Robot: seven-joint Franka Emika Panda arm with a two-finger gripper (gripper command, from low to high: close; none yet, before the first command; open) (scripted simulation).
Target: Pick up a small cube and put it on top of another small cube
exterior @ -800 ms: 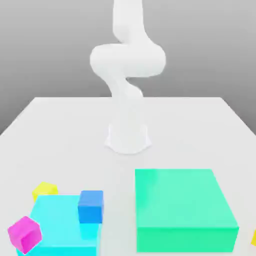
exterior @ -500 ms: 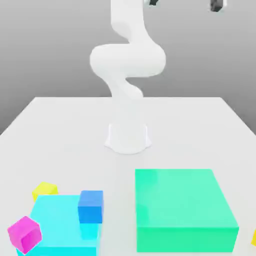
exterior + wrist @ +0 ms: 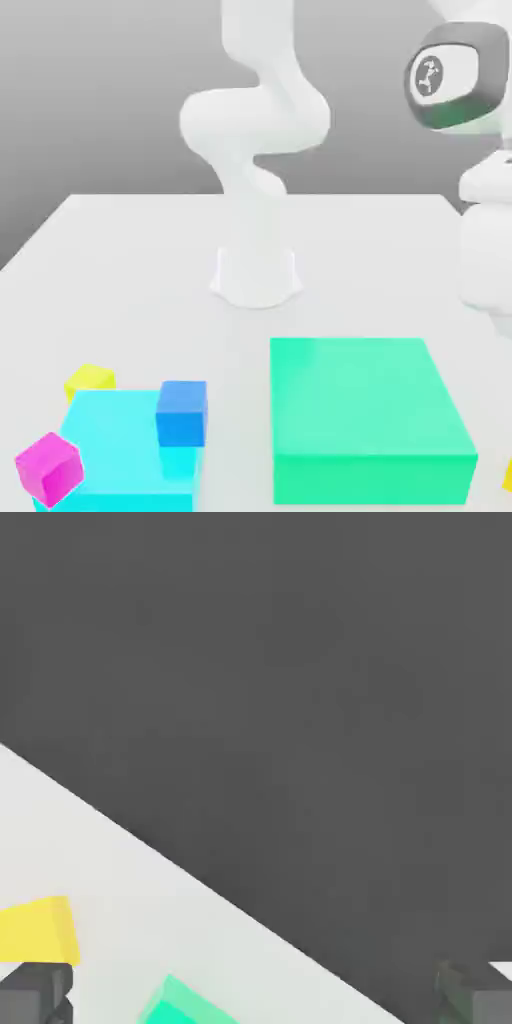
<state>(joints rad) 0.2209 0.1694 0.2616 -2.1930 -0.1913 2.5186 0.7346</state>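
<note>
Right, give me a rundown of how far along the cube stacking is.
It looks barely begun. Nothing appears stacked cube on cube: the blue cube sits at the cyan block, with nothing on top of it. The hand is open, fingers wide apart, with no cube between them; a yellow cube lies on the table below. Picking one up and setting it on another seem left.

The exterior view is very bright, and the white bench (image 3: 350,260) and the arm (image 3: 255,120) almost melt together. Shadows are hard to find. In the hand view, the dark grey ground (image 3: 300,712) looks dull beside the glowing bench.
</note>
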